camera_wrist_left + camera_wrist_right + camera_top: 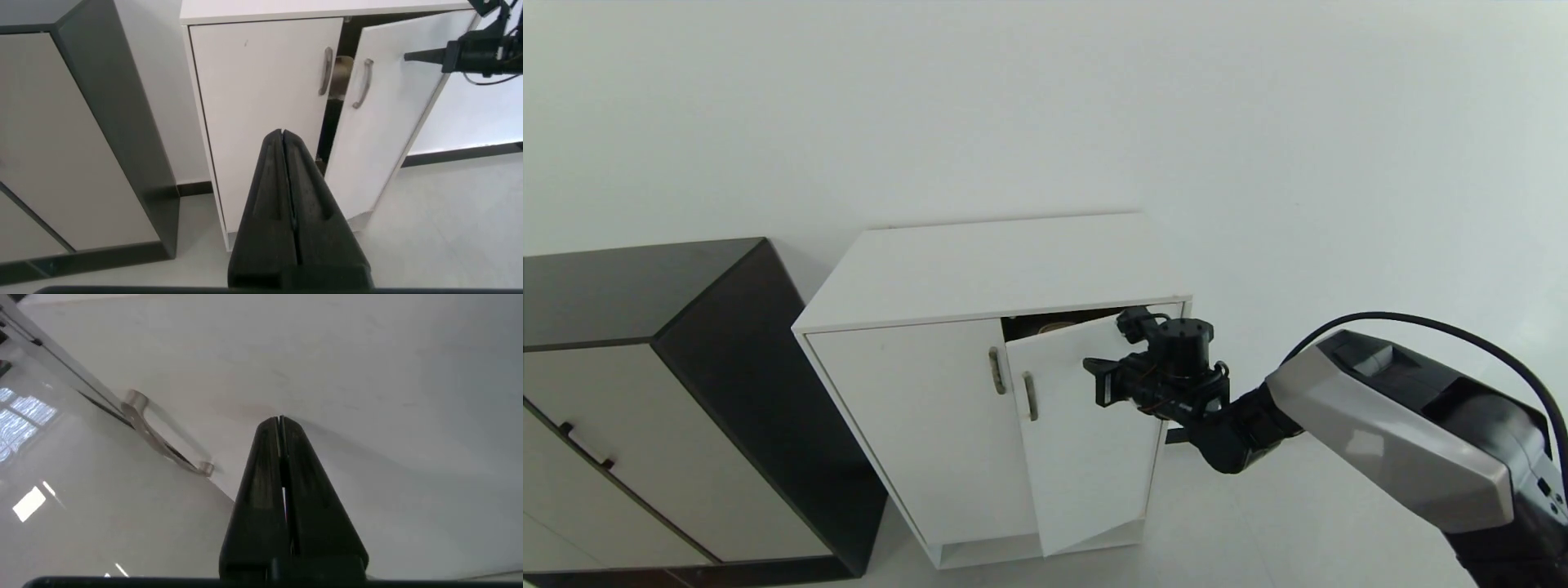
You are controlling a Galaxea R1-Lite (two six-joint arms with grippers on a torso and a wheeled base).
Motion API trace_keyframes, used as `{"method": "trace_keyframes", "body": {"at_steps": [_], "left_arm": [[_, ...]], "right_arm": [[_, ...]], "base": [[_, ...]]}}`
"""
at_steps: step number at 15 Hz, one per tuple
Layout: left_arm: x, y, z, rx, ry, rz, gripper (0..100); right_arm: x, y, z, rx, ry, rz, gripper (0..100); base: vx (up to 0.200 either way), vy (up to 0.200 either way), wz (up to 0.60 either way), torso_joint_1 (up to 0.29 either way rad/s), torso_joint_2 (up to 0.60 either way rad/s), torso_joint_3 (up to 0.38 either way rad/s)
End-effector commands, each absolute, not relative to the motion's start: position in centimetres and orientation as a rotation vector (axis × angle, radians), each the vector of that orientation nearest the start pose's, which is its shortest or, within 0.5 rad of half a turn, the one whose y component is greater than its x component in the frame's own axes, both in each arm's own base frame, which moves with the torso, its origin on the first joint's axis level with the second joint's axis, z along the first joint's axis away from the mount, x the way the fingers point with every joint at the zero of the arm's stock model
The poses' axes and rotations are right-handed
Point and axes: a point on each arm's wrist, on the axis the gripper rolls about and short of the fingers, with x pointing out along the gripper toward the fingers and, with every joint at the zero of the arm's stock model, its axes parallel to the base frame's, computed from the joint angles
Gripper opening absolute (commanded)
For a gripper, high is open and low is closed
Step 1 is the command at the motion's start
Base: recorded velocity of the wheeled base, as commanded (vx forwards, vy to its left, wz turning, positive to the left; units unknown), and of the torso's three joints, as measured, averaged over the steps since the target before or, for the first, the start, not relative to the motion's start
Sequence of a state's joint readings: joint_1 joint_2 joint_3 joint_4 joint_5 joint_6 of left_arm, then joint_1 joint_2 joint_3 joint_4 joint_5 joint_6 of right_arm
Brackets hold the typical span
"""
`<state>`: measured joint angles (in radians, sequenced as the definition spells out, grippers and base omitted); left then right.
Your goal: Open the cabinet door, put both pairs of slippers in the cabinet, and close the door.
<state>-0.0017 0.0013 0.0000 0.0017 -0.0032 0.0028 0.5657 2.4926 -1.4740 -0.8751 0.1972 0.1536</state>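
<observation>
The white cabinet (980,269) stands against the wall (1045,98), with a dark cabinet (727,367) just beside it at 9 o'clock. Its left door (923,425) sits flush. The right door (1086,474) hangs ajar, swung out a little at its handle edge, so a dark gap shows along the top. Something tan (1054,327) sits in that gap, too hidden to name. The left handle (996,370) and the right handle (1030,396) stand near each other on either side of the seam. The right gripper (1098,382) is in front of the upper face of the right door, at 3 o'clock from the right handle. Its fingers are pressed together with nothing between them, and I cannot tell whether the tips touch the panel. The left gripper (282,135) is likewise clenched and empty, held well apart from the cabinet, facing both doors above the pale floor (458,220).
</observation>
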Motion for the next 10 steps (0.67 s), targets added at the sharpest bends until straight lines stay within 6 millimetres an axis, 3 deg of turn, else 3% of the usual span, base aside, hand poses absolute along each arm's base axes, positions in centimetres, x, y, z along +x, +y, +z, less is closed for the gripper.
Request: {"method": "trace_keyframes", "body": {"at_steps": [1, 10], "left_arm": [[-2.3, 0.0, 7.5, 0.003, 0.003, -0.005, 0], [-2.3, 0.0, 7.5, 0.002, 0.003, -0.005, 0]], "right_arm": [[43.0, 27.0, 5.2, 0.121, 0.196, 0.736, 0], [44.8, 27.7, 5.5, 0.120, 0.194, 0.731, 0]], "base": [[0.000, 0.000, 0.00, 0.000, 0.00, 0.000], [0.000, 0.000, 0.00, 0.000, 0.00, 0.000]]}}
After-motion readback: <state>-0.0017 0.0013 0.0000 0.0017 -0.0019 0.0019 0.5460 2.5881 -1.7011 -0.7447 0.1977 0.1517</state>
